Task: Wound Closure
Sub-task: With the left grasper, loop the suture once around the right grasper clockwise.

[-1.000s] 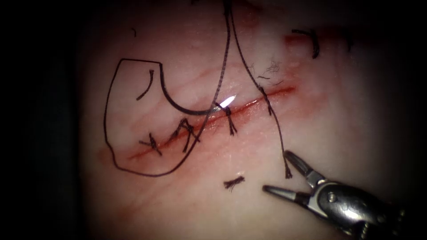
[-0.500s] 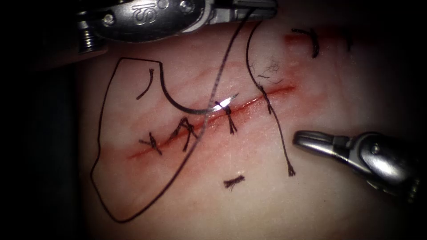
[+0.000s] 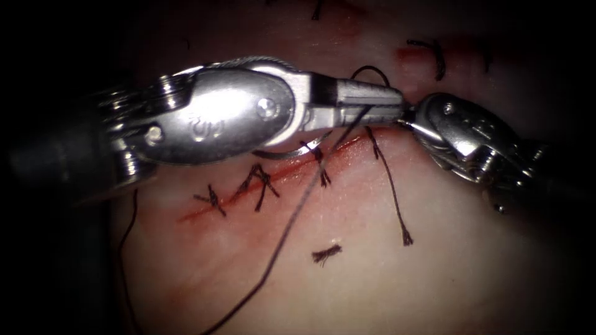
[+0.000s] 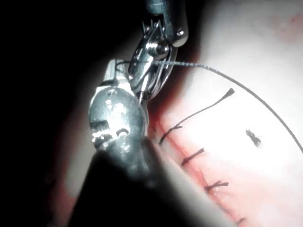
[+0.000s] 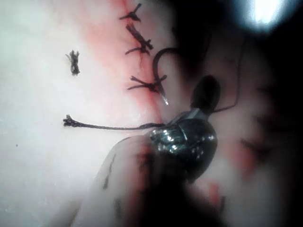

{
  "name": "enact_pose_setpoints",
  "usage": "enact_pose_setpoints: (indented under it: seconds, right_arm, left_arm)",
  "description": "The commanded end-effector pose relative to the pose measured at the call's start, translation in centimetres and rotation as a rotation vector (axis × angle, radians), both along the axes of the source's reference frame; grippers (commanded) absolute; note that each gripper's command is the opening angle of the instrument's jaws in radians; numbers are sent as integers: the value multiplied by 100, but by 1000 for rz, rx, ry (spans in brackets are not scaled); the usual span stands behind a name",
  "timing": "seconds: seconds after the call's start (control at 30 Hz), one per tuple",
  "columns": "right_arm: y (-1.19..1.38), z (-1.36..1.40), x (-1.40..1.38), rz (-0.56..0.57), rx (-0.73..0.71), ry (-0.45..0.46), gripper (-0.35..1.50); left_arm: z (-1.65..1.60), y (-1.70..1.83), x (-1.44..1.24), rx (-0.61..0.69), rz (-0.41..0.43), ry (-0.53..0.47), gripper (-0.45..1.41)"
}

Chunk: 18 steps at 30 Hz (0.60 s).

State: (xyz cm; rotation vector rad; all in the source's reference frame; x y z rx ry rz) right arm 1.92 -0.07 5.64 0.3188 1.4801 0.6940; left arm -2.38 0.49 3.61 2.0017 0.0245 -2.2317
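The needle lies on the tissue just above the cut, its curve partly hidden under the left tool, its tip beside a stitch over the cut; neither tool holds it. The left tool's jaws are clamped on the thread, which runs down across the cut. The right tool meets the left tool's tip above the cut's right end; whether its jaws are parted or closed cannot be told. A cut end of thread lies below the cut.

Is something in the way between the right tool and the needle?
Yes. The left tool sits over the cut, between the right tool and the needle, which lies free beneath it, tip at the cut. The left jaws hold the thread.
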Motion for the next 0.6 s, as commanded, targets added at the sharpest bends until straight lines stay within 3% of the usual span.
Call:
enact_pose_setpoints:
  seconds: [0.03, 0.43, 0.53, 0.6]
  right_arm:
    - [10, 8, 13, -4, 11, 24, -35]
    - [19, 1, 23, 41, 134, 248, -35]
    - [21, 0, 21, 26, 224, 435, -35]
    - [18, 1, 17, -19, 238, 478, -35]
  left_arm:
    - [4, 0, -5, 6, 5, -8, -35]
    - [52, -47, -2, 69, 27, -40, -35]
    - [78, -52, 2, 118, 30, -48, -35]
    - [91, -47, 5, 138, 17, -62, -35]
